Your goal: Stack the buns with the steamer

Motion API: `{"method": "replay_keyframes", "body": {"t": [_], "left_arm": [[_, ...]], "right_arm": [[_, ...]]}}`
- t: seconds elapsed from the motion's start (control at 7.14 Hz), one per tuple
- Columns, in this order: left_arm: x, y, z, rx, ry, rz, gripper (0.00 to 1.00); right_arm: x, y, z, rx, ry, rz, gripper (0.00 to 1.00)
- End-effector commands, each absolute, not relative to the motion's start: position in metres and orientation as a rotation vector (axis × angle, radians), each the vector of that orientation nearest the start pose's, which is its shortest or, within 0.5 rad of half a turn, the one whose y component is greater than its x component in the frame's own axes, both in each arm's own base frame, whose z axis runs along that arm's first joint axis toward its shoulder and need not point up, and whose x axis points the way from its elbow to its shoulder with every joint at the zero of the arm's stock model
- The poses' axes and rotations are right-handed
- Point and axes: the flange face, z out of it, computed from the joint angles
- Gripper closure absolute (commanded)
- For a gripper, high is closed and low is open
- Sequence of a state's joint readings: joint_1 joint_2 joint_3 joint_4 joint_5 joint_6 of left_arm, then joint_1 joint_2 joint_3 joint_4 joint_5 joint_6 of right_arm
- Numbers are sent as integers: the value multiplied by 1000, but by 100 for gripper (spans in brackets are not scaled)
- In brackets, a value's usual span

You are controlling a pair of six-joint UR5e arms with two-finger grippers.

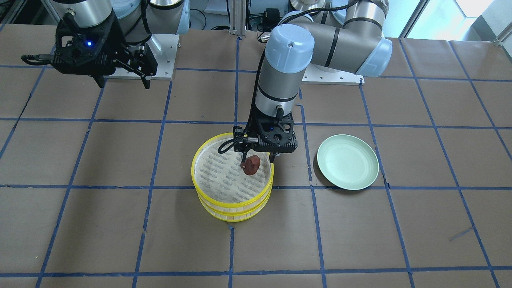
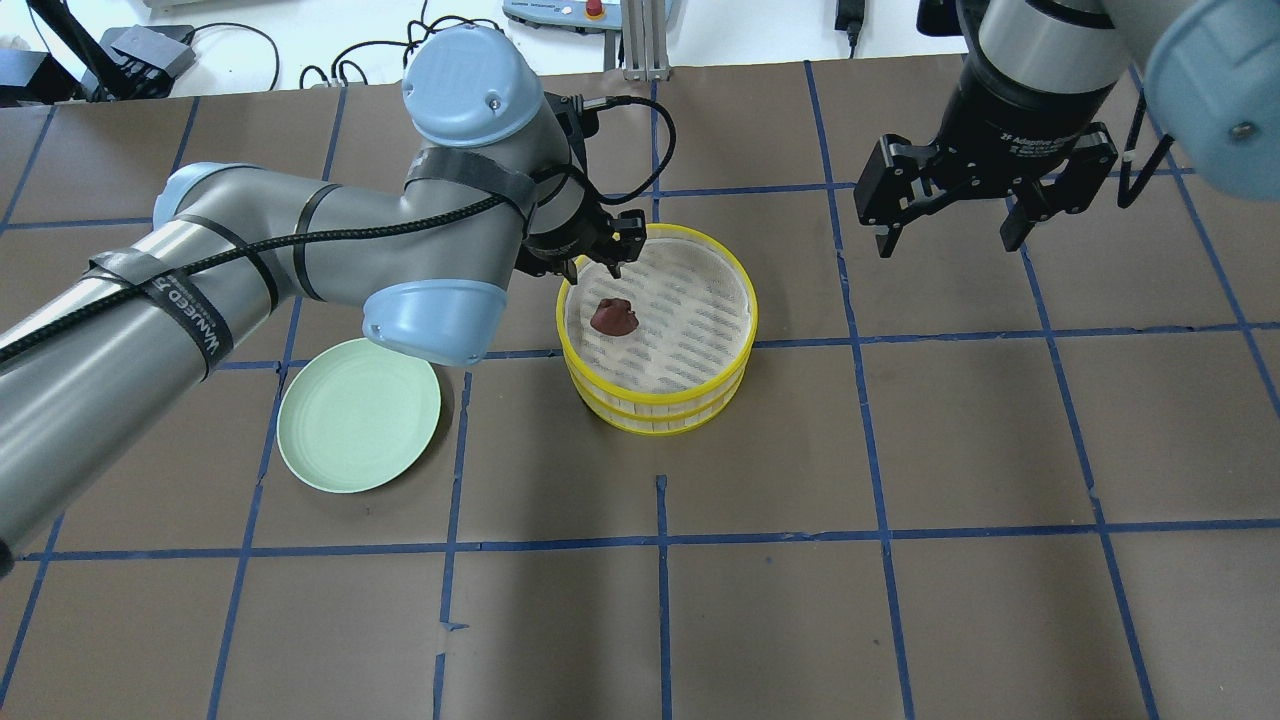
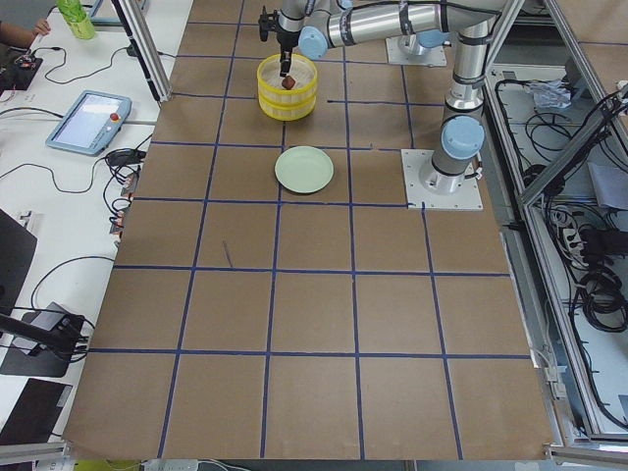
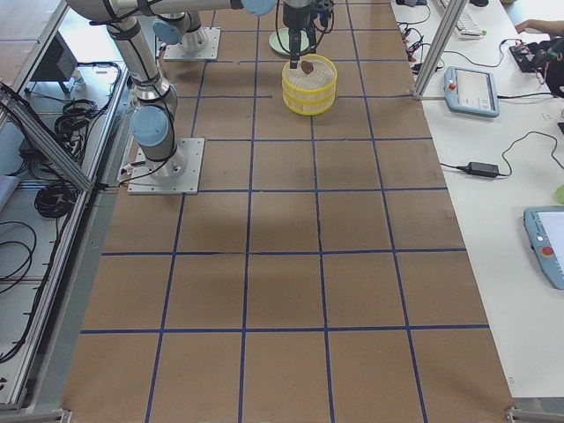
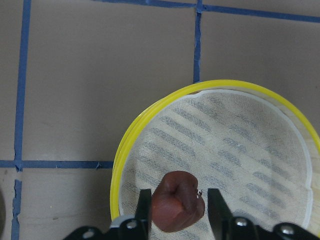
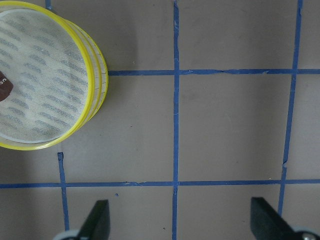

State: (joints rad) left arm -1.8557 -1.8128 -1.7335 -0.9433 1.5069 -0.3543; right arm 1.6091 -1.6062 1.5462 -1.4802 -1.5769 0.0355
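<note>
Overhead exterior: brown paper-covered table (image 2: pixel 900 620), blue tape grid (image 2: pixel 660 540).

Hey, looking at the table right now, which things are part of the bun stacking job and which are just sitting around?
Part of the job:
- reddish-brown bun, between the left gripper's fingers over the liner
- yellow steamer, two tiers stacked

Just lying about:
- pale green plate, nothing on it
- right gripper, open, above bare table

The white bun is not visible.
</note>
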Motion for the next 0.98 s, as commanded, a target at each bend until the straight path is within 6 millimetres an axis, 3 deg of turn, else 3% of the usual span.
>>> {"method": "replay_keyframes", "body": {"t": [0.0,0.14,0.42,0.56,0.7,0.84], "left_arm": [[-291,-518,363,-57,3254,-363,0],[-279,-521,370,59,3231,-381,0],[-219,-528,386,265,3180,-272,0],[-192,-521,420,367,3130,-156,0],[-173,-516,455,322,3116,-51,0],[-165,-498,491,302,3119,-31,0]], "right_arm": [[151,-468,507,-5,3149,50,0],[151,-469,507,-5,3149,50,0],[151,-469,507,-5,3149,50,0],[151,-469,507,-5,3149,50,0],[151,-469,507,-5,3149,53,0],[151,-469,507,-5,3149,53,0]]}}
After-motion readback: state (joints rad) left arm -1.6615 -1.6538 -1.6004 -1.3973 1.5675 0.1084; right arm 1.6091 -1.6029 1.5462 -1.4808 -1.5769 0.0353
